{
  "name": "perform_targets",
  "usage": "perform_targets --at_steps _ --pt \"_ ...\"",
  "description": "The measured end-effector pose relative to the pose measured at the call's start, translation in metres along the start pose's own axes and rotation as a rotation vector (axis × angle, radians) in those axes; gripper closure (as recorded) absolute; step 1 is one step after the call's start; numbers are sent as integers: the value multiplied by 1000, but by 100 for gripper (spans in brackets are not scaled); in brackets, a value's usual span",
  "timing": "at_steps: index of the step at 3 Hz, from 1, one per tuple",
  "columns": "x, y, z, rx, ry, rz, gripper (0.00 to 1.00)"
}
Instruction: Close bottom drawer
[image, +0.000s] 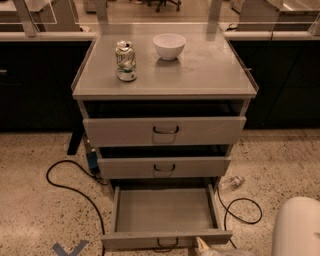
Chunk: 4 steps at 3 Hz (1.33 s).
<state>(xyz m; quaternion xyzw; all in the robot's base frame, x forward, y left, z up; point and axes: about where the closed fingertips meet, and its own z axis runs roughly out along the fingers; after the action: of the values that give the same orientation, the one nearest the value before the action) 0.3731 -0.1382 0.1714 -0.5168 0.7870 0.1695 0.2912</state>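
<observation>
On the cabinet top (200, 75) a dented can (125, 61) stands upright, with a white bowl (169, 45) at its 2 o'clock, apart from it. The top drawer (200, 131) and middle drawer (200, 167) each stand slightly open. On the speckled floor (30, 210), a black cable (65, 182) loops at 8 o'clock, a clear bottle (231, 183) lies at 4 o'clock, and blue tape (67, 248) sits at 7. The gripper (204, 246) is at 6 o'clock, on the bottom edge.

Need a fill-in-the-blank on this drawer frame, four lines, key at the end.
1. The bottom drawer stands ___, not shut.
2. The gripper sits at the picture's lower edge, just right of that drawer's ___.
3. On the cabinet top, the white bowl stands ___ of the can.
4. The cabinet has ___ drawers.
Missing: open; handle; right; three.
</observation>
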Motion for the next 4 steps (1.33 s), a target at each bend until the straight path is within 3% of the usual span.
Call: perform_targets --at_steps 1,2,3,4 --pt "-62 -57 14 56 -84 9 0" --pt "-72 -56 21 39 -93 68 0" --pt "-72 -54 21 36 -93 65 0" --pt "-38 -2 -7 1 -52 104 0"
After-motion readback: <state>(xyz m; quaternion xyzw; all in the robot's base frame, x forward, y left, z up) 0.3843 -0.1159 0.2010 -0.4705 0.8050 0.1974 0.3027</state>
